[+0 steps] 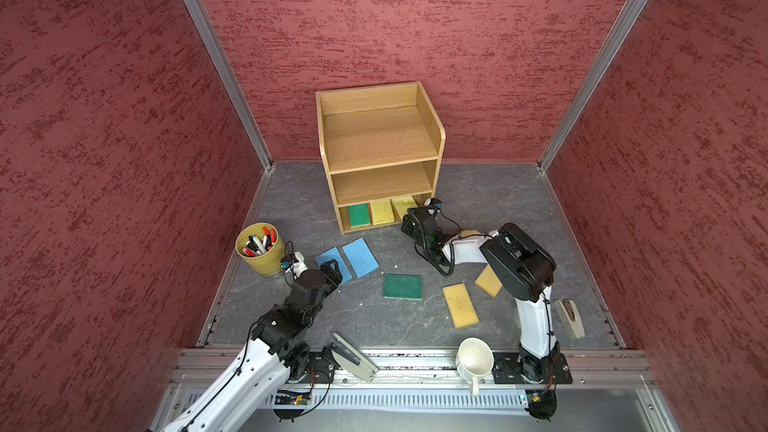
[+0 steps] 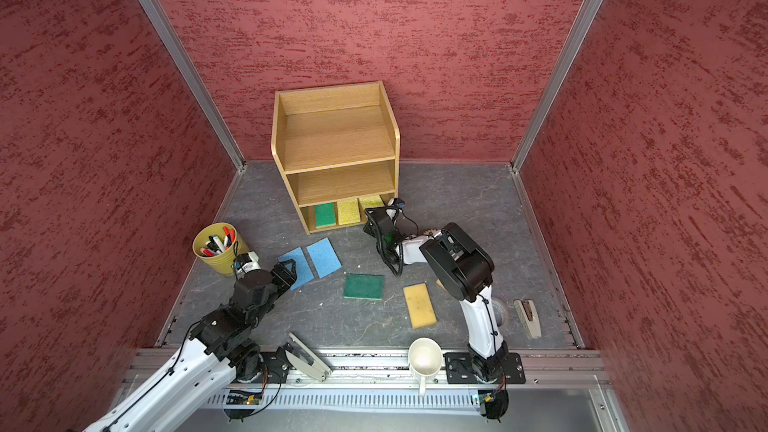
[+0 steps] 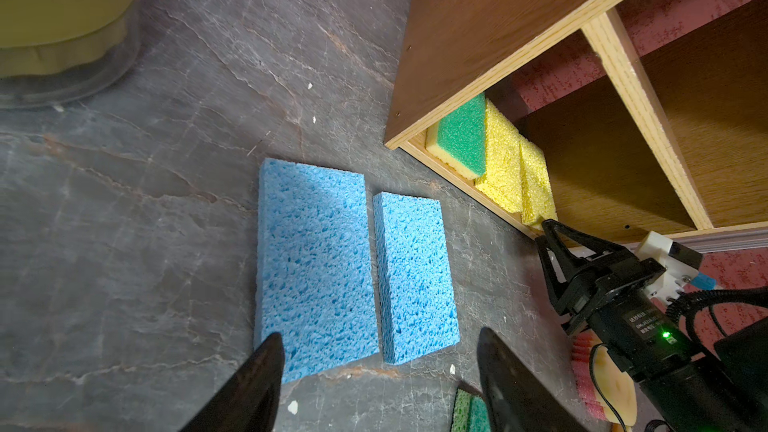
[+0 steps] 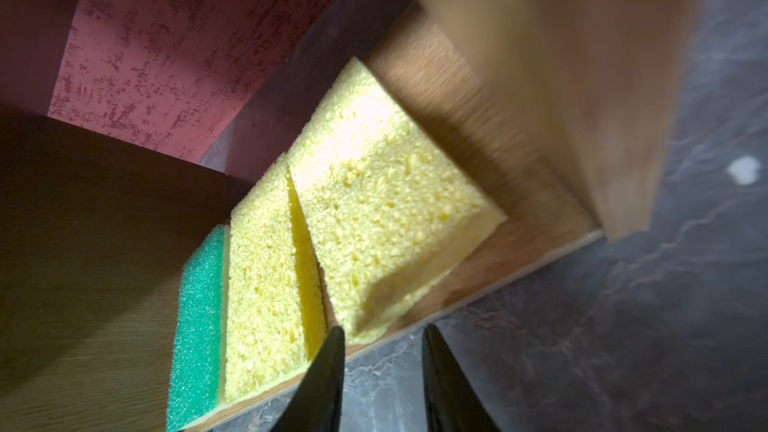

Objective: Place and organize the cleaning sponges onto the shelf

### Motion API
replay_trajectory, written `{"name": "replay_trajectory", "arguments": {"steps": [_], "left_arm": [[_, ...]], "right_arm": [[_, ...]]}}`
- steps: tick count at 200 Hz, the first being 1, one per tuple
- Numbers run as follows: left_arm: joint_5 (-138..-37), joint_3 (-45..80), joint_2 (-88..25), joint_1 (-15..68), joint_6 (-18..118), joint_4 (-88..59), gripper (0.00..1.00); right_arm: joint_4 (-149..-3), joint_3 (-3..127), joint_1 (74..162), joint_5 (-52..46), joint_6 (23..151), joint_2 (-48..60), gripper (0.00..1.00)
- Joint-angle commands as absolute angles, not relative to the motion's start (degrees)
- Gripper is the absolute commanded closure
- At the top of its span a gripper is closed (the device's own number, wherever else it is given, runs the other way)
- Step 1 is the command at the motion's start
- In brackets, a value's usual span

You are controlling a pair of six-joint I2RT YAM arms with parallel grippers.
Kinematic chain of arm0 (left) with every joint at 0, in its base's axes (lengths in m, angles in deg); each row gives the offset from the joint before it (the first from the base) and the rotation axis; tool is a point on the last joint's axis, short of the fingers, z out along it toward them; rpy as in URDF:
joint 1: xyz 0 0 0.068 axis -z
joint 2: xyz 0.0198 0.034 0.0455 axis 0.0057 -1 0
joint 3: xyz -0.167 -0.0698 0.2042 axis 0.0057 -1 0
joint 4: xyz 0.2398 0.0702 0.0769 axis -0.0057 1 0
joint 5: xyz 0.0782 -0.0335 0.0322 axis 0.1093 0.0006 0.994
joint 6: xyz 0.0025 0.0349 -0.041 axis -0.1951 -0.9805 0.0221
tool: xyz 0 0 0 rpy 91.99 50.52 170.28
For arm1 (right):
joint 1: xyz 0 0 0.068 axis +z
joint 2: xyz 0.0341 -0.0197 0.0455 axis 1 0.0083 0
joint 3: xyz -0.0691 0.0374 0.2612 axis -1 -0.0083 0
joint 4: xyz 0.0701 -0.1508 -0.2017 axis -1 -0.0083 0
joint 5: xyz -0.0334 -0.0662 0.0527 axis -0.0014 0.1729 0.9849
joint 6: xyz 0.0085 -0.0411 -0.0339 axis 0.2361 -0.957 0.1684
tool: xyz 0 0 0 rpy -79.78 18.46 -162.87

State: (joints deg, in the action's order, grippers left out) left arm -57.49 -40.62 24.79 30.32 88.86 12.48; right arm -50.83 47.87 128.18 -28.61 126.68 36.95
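Three sponges lie in the bottom tier of the shelf (image 1: 384, 167): a green-topped sponge (image 1: 359, 215), a middle yellow sponge (image 1: 382, 212) and an outer yellow sponge (image 1: 402, 204), which sits askew. The right gripper (image 4: 383, 332) is just in front of it, jaws slightly apart, holding nothing. On the table (image 1: 498, 201), near the shelf, a blue sponge (image 3: 316, 259) and its blue twin (image 3: 415, 276) lie parallel. The left gripper (image 3: 380, 334) hovers over their ends, jaws wide and empty.

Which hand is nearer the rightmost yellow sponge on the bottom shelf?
Right. The right hand is in front of the yellow sponge; the left hand is over a blue sponge, well away.
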Motion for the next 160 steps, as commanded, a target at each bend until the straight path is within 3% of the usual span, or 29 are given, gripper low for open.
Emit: {"name": "replay_trajectory", "arguments": {"steps": [1,73,160], "left_arm": [[-57.52,-41.36,25.16,29.92,88.72,12.38,0.27],[-57.78,-41.97,25.78,29.47,88.62,12.53,0.27],[-58.27,-41.85,25.76,29.16,88.51,12.54,0.27]], "right_arm": [[-49.32,50.9,128.09,-27.88,128.11,38.54,0.7],[-49.48,52.38,128.71,-28.3,129.08,39.89,0.95],[-50.5,54.7,130.27,-28.24,128.36,41.12,0.97]]}}
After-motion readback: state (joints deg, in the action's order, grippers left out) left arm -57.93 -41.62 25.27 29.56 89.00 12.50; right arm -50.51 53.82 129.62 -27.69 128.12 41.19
